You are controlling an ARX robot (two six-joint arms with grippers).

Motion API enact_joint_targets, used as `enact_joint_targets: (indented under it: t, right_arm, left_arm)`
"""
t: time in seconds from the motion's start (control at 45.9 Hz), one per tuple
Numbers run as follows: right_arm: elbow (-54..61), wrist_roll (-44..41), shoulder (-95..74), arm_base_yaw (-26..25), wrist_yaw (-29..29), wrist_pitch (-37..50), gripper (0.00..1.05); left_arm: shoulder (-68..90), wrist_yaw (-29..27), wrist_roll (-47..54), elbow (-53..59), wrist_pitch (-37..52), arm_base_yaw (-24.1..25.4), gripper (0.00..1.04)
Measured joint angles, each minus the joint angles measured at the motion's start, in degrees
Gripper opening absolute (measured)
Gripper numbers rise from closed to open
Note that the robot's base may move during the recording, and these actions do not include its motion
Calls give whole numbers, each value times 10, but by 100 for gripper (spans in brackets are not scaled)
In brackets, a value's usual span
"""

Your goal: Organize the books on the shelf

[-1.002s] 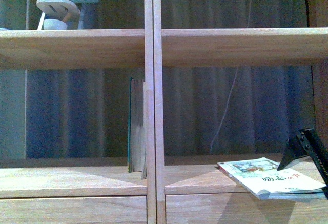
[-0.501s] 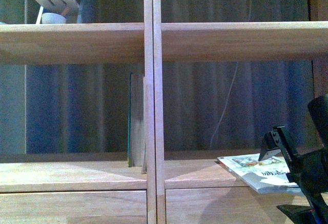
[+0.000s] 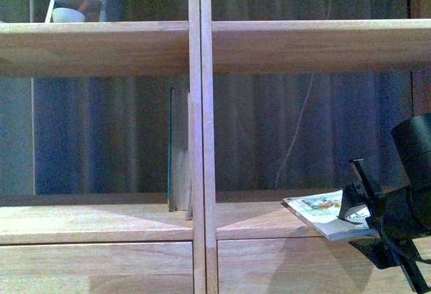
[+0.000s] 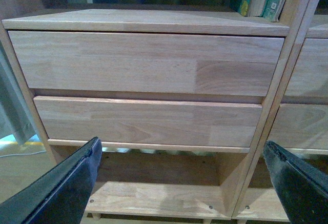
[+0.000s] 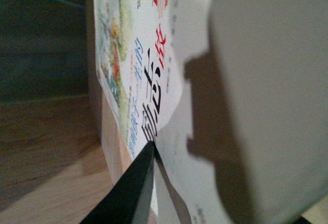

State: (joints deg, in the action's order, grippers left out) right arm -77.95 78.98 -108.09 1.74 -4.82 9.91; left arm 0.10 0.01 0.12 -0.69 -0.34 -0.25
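Black-fingered right gripper: we are finding its jaws set about the near edge of the white paperback, with one fingertip touching the cover. Whether they are clamping it, we cannot tell. Left gripper: jaws standing wide, holding nothing, facing the drawer fronts.

White paperback: lying flat on the lower board of the shelf, right column, toward the board's right end, its near corner overhanging the front edge. Teal book: standing upright at the right end of the left column's board, against the central upright.

Handling, as we are judging it: the paperback is looking thin and floppy, so we are advising a deep bite close to the spine. It should lift clear of the front edge before any tilting upright, and keep under the board above.

Writing: the right wrist view is showing large dark Chinese characters on the cover, red ones beside them and small blue print by the illustration. At this slant we are not making out any of it. No brand is showing.
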Motion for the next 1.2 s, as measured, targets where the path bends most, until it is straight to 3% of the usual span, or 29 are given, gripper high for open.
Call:
enact_joint_targets:
  t: [0.24,0.545,0.872,1.046,1.198]
  right_arm:
    - [5,-9,14,-1,-11,25,8]
    - [89,-63,97,-25,-55,71,7]
    - [182,-154,258,-69,-177,95,7]
    - [241,-214,363,-64,-246,107,7]
    - [286,-241,452,-35,-272,114,7]
  left_arm:
    - [0,0,0,0,0,0,97]
    - [0,0,0,0,0,0,97]
    - [0,0,0,0,0,0,97]
    - [0,0,0,0,0,0,97]
    - [0,0,0,0,0,0,97]
